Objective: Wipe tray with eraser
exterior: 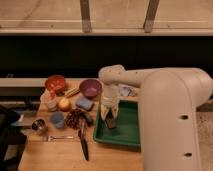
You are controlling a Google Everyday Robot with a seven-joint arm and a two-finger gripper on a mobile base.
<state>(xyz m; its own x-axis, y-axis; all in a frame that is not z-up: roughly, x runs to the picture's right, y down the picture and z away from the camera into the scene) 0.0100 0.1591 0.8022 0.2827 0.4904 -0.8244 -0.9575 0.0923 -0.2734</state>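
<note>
Setting reads as a robotics test station dressed as a kitchen. Wooden surface [60,155] set against a dark window wall with pale metal mullions [86,15] above. Kitchen props crowd the left side: red bowl [55,82], purple bowl [90,87], blue cup [57,119], metal cup [38,126], fork [59,137], black-handled knife [84,145], apple [64,104]. A large white robot arm [165,115] fills the right side, its hand [110,120] shut on the eraser [111,122], low over the green tray [125,132].
</note>
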